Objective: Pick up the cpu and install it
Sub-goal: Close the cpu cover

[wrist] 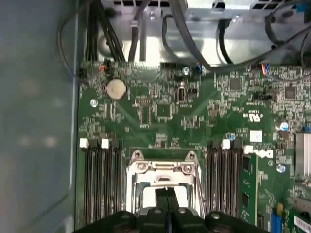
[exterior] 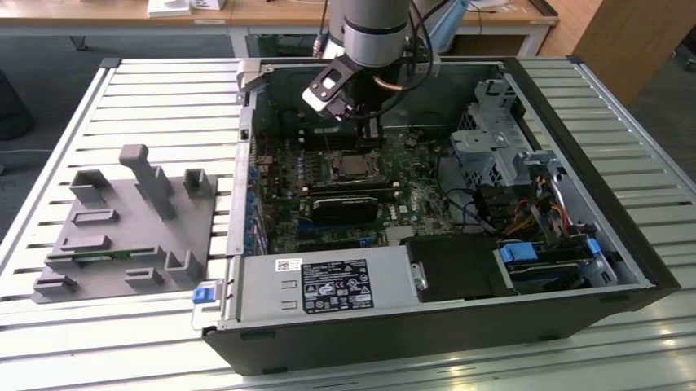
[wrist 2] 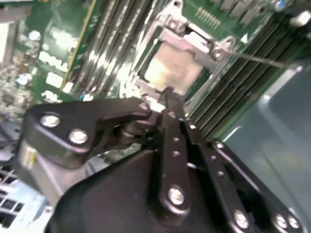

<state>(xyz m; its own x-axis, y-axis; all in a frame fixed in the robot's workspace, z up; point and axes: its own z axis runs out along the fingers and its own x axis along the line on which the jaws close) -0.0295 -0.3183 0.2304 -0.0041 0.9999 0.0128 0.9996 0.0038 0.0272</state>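
The gripper [wrist 2: 169, 94] had its two fingers pressed tight together, holding nothing. It hung just above the cpu [wrist 2: 171, 68], which lay flat in the socket [wrist 2: 194, 41] on the green board [wrist: 127, 127].

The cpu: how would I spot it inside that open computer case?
Start at the open computer case on the slatted table and find the green motherboard inside. Near the board's middle, just below the gripper, sits the cpu: a pale silvery square in a metal frame, unlike the long dark memory slots beside it.
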